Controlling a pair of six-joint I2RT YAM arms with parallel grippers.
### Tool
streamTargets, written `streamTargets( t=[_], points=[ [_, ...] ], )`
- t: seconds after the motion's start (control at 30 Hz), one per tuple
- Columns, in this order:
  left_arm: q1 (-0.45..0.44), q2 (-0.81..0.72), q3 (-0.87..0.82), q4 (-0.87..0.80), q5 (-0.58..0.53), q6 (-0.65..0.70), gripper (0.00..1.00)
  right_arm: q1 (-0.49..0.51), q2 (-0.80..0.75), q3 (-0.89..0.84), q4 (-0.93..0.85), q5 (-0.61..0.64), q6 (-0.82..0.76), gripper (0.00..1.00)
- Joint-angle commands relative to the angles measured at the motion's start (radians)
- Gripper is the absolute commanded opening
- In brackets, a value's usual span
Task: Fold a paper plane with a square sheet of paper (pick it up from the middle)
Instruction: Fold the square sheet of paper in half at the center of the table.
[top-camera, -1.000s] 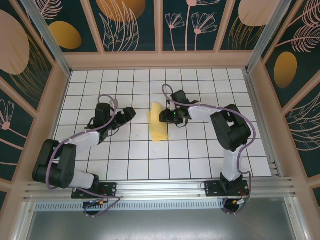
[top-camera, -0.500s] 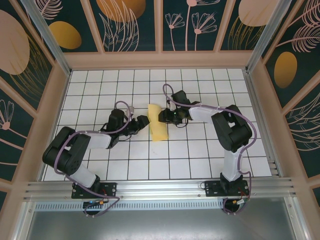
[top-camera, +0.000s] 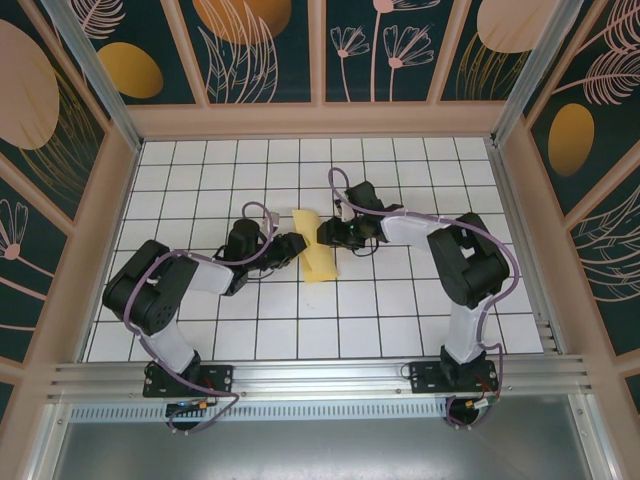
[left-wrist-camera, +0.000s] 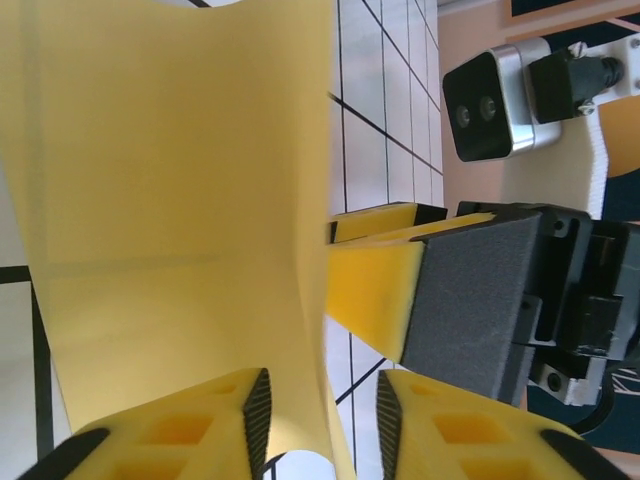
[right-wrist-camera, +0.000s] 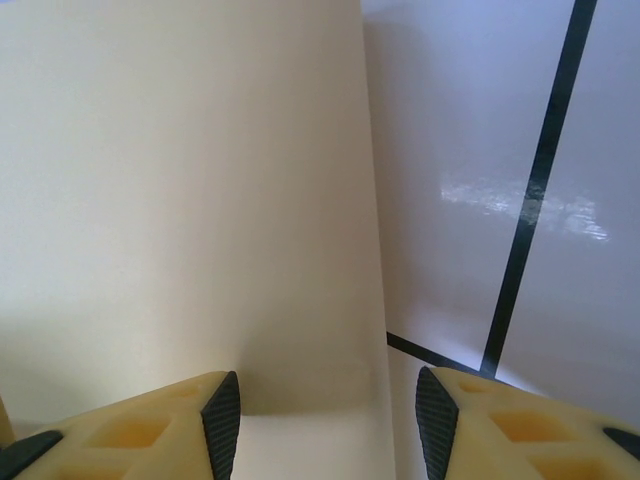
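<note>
Notes the left claw (top-camera: 292, 246) brought in since a second ago, from well left of the square sheet of paper (top-camera: 318, 256) to its left edge. Finds its jaws apart, straddling the curled-up paper edge without pinching it. Finds the right claw (top-camera: 326, 234) at the sheet's upper right edge, jaws parted either side of that edge, gripping nothing. Places the sheet, folded to a narrow strip, on the white gridded counter (top-camera: 400, 300) between both claws.
</note>
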Motion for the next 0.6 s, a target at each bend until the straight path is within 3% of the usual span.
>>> streamTargets(
  t=[0.0, 0.23, 0.4, 0.57],
  points=[
    [-0.005, 0.024, 0.012, 0.069, -0.001, -0.019, 0.28, -0.006, -0.041, -0.025, 0.032, -0.027, 0.019, 0.52],
    [-0.004, 0.003, 0.017, 0.085, -0.021, -0.026, 0.01, -0.051, -0.11, -0.066, 0.049, 0.018, 0.046, 0.52],
    [-0.009, -0.005, 0.058, 0.038, -0.017, -0.016, 0.0, -0.074, -0.165, -0.107, 0.051, 0.069, 0.06, 0.5],
    [-0.017, 0.021, 0.132, -0.049, -0.008, 0.028, 0.0, -0.078, -0.163, -0.132, 0.041, 0.079, 0.074, 0.41]
  ],
)
